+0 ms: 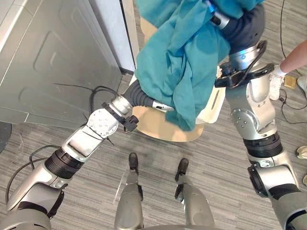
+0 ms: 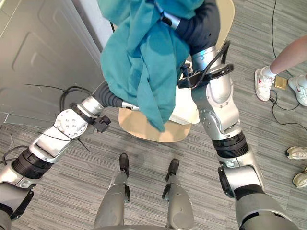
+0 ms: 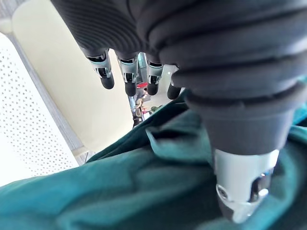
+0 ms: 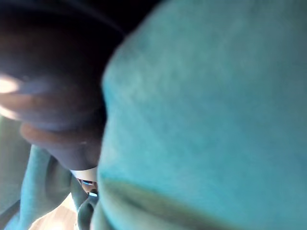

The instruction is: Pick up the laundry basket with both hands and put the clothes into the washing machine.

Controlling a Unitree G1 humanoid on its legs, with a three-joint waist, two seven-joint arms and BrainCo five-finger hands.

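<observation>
Laundry basket [image 1: 165, 128] is down on a light wooden surface between the two arms, cream with a white perforated wall, and nobody's carrying it. The teal garment [image 1: 180, 62] is up in the air above it, bunched over the right hand [image 1: 236, 26] and hanging in a long fold. Can't tell what the right fingers are doing, the cloth swallows them. The left hand [image 1: 143, 98] is tucked in under the fold from below, and its fingers [image 3: 128, 76] look loose and released, lying over the cloth rather than gripping it. My worry is that it's draped more than held, so a swing toward the grey washing machine [image 1: 53, 57] could slide it off onto the floor or snag it on the wrist hardware. There's also a person's leg [image 1: 293, 58] near that right arm.
</observation>
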